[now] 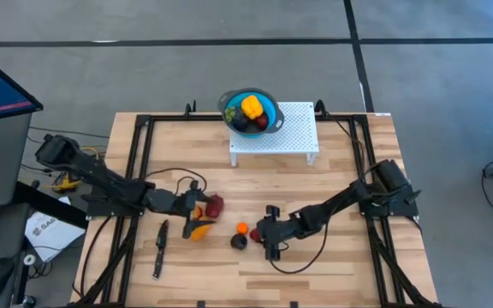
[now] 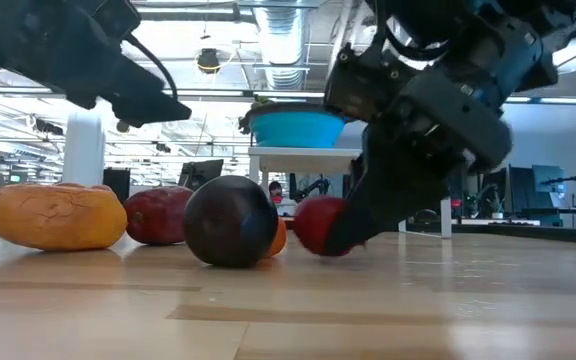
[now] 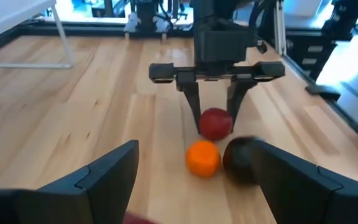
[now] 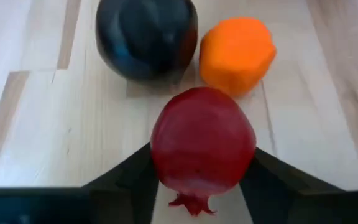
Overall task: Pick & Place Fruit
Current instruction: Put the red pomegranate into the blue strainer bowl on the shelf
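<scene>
Right gripper (image 3: 215, 115) is low at the table, and we see its two dark fingers on either side of the small red pomegranate-like toy fruit (image 4: 202, 142), half closed. From the right wrist view the fingers look to be at the fruit's sides, but we cannot tell if the grip is firm (fruit looks to sit on the wood). Just beyond that gripper's tips sit the small orange round toy fruit (image 4: 236, 53) and the near-black round toy fruit (image 4: 146, 37), side by side, near the red one; we judge the red one was chosen because it lies nearest and free between the fingers. The right arm reaches in long and low from the table's side, wrist and fingers slanting down toward the tabletop.

Left gripper (image 1: 197, 208) hovers over its own cluster, fingers wide apart and holding nothing; just under and beside it lie a yellow-orange lumpy toy fruit (image 2: 56, 215) and a dark red toy fruit (image 2: 158, 214). The left arm is stretched in, moving.

The round blue bowl (image 1: 250, 110) stands well beyond both grippers on a white perforated stand (image 1: 294, 133), already holding several fruits, so it is likely the drop target. A slim black knife (image 1: 159, 248) lies near the left arm.
</scene>
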Robot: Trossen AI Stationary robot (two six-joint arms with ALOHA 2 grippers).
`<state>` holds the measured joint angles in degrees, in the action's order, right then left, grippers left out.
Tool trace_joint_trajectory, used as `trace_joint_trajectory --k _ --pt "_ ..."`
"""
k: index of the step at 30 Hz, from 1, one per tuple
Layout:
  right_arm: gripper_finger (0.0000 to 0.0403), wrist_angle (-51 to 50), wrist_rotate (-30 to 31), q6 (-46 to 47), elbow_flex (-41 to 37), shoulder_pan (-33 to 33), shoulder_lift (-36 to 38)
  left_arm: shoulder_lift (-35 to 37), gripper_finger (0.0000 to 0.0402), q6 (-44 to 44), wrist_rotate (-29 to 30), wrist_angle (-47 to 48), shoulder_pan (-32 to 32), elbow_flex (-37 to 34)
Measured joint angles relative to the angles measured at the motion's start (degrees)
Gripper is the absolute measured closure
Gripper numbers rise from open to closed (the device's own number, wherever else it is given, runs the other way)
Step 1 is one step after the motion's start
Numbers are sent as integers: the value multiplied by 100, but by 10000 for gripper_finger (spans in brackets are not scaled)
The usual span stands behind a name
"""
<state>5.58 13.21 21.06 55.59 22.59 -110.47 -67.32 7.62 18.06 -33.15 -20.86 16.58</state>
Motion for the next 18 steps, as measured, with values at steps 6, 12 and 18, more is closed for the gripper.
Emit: trace_joint_trajectory --k 6,12,18 --pt "254 -507 514 0 2 31 562 -946 101 773 27 -1180 181 200" --pt "224 -1334 1707 88 305 58 1075 -1603 101 1218 -212 -1246 432 1024" --pt "241 -1442 2077 -334 681 46 1088 -1970 101 1218 -245 -1237 618 1664"
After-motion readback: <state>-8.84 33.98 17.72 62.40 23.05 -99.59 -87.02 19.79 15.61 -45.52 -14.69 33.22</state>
